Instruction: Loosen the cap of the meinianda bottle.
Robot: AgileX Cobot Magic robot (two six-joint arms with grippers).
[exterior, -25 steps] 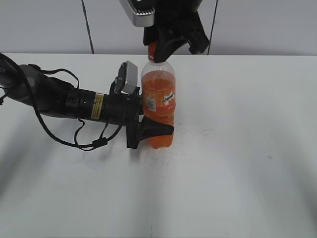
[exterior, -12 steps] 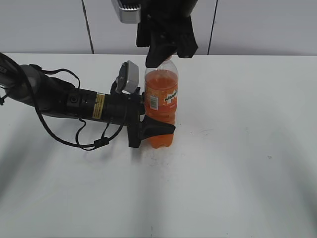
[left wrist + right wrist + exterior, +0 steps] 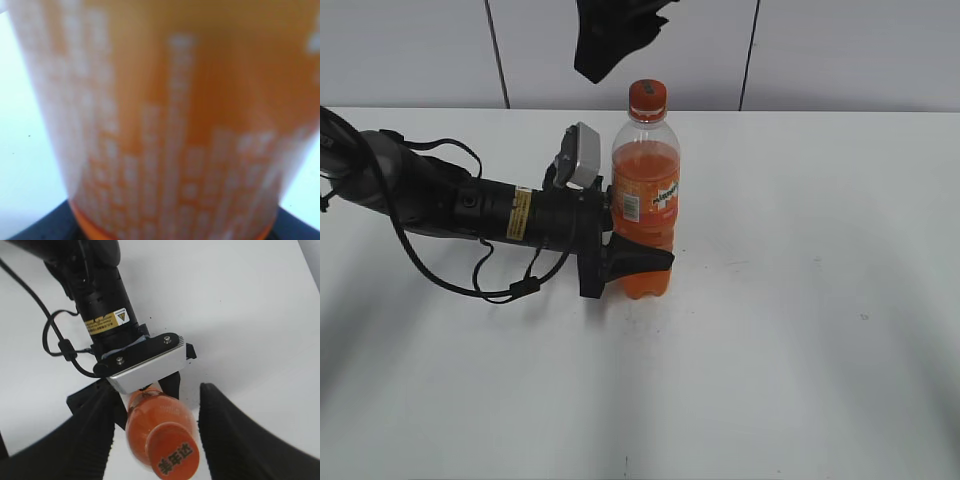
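The meinianda bottle (image 3: 644,205) stands upright on the white table, filled with orange drink. Its orange cap (image 3: 647,96) sits on the neck and is free of any gripper. My left gripper (image 3: 625,262) is shut on the bottle's lower body from the left. In the left wrist view the bottle's label (image 3: 165,125) fills the frame, blurred. My right gripper (image 3: 610,40) hangs above and left of the cap, open and empty. In the right wrist view the cap (image 3: 172,457) with dark lettering lies between the two spread fingers (image 3: 155,430).
The left arm (image 3: 450,205) with its cables lies along the table (image 3: 800,330) on the left. A grey panelled wall (image 3: 840,50) stands behind the table. The left wrist camera housing (image 3: 145,362) shows from above.
My right gripper has let go of the cap and risen up and to the left. The cap now shows bare. The left gripper and bottle have stayed put.
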